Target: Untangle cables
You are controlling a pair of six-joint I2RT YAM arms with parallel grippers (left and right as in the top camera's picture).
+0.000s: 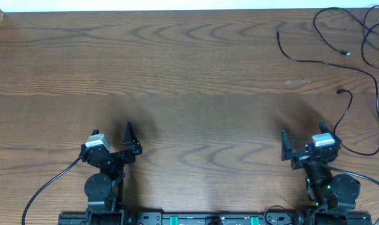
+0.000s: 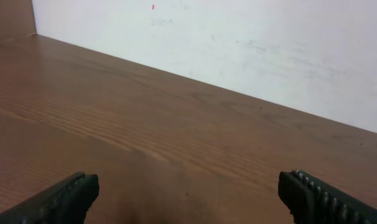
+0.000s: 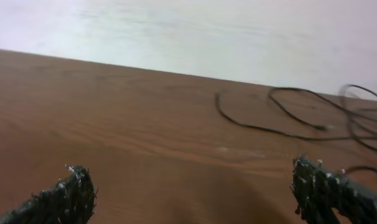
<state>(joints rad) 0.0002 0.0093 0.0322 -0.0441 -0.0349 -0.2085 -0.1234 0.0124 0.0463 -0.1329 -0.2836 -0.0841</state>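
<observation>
The cables (image 1: 302, 60) are thin black cords spread in loose loops over the far right corner of the wooden table, and they run off the right edge of the overhead view. One small plug end (image 1: 347, 54) lies among the loops, and another (image 1: 339, 92) sits nearer the right arm. The right wrist view shows the cables (image 3: 263, 129) ahead and to the right. My right gripper (image 1: 305, 135) (image 3: 191, 190) is open and holds nothing, a short way in front of the cords. My left gripper (image 1: 110, 139) (image 2: 188, 193) is open over bare wood, far from them.
A white wall (image 2: 238, 43) runs along the table's far edge. Thicker black wires (image 1: 45, 187) run from the grippers to the front edge, and one more (image 1: 364, 178) curls beside the right base. The wooden tabletop (image 1: 177, 75) stretches between the arms and the wall.
</observation>
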